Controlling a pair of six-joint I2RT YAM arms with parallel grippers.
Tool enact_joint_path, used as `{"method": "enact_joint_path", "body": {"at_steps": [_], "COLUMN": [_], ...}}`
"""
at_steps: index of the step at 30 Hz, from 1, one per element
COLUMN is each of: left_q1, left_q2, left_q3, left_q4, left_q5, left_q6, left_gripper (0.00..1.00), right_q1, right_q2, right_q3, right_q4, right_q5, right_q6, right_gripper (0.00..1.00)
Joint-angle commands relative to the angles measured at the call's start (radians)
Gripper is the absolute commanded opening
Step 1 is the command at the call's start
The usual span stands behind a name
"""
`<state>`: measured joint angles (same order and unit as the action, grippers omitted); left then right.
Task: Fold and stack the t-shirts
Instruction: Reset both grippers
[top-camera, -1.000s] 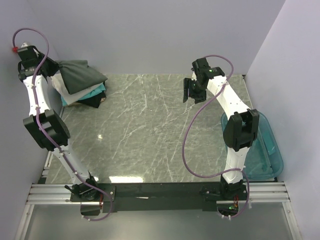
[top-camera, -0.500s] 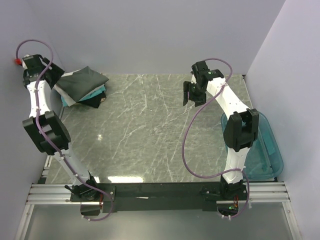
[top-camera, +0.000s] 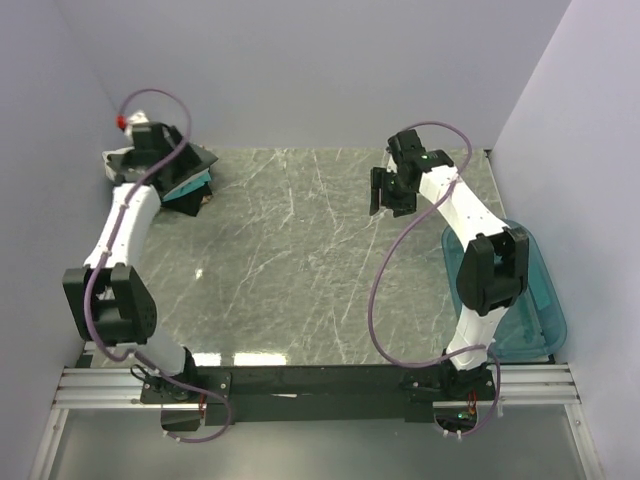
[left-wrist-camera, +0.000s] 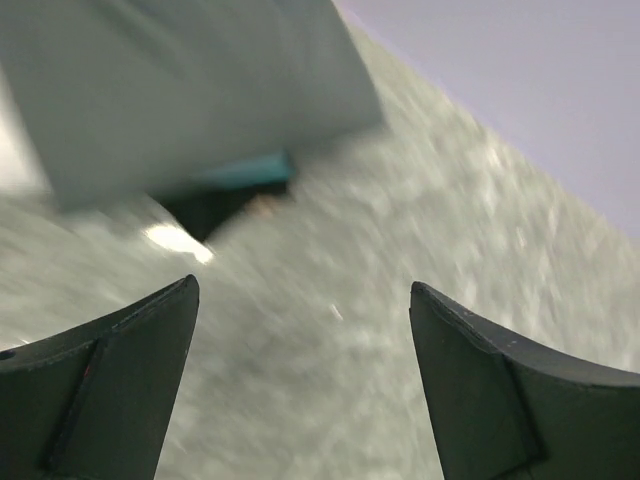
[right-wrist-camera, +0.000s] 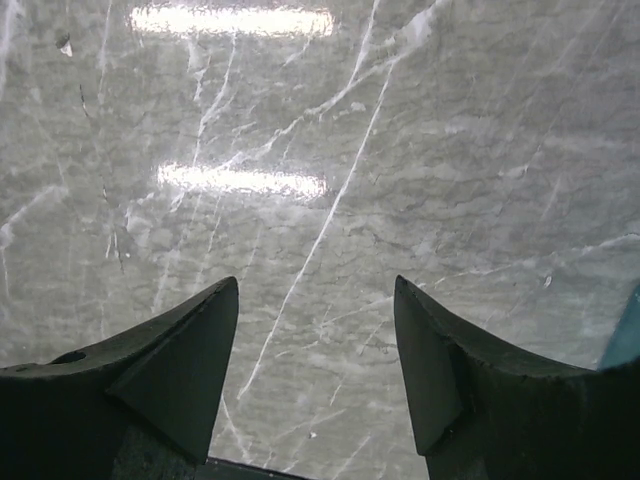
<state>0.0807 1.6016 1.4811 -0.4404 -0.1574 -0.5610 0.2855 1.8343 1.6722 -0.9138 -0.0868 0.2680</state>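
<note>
The t-shirts lie folded in a stack at the table's far left corner. The dark charcoal-grey one (top-camera: 203, 160) is on top, with teal (top-camera: 193, 181) and black (top-camera: 184, 198) edges showing under it and a white corner (top-camera: 110, 160) behind. My left gripper (top-camera: 165, 160) hovers over the stack, open and empty. The left wrist view is blurred: the grey shirt (left-wrist-camera: 200, 90) lies ahead of the left gripper (left-wrist-camera: 300, 290), above a teal strip (left-wrist-camera: 250, 170). My right gripper (top-camera: 385, 190) hangs open and empty over bare marble at the far right, and the right wrist view shows the same right gripper (right-wrist-camera: 315, 285).
A translucent blue plastic tub (top-camera: 535, 290) stands at the right edge beside the right arm, and its corner (right-wrist-camera: 625, 340) shows in the right wrist view. Walls close the table off at the back, left and right. The marble tabletop (top-camera: 290, 260) stretches between the arms.
The left gripper opened and let the grey shirt settle flat on the stack. The left arm then swung from the left wall to over the stack. The right arm barely shifted.
</note>
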Motion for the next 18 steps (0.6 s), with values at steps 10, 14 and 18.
{"method": "enact_joint_path", "body": {"at_steps": [10, 14, 18], "left_q1": [-0.51, -0.596, -0.616], "left_q2": [-0.17, -0.186, -0.218], "left_q3": [-0.275, -0.277, -0.275], "left_q4": [0.172, 0.161, 0.144], "left_q5": [-0.067, -0.093, -0.142], "left_q6": [-0.085, -0.045, -0.059], "left_gripper": [0.97, 0.98, 0.99], "right_q1": [0.006, 0.012, 0.023], "right_q2": [-0.266, -0.328, -0.377], "right_q3": [-0.273, -0.359, -0.411], "right_q4": [0.361, 0.455, 0.466], "right_q5": [0.047, 0.05, 0.079], "right_q6": [0.04, 0.046, 0.05], "right_gripper": [0.7, 0.7, 0.7]}}
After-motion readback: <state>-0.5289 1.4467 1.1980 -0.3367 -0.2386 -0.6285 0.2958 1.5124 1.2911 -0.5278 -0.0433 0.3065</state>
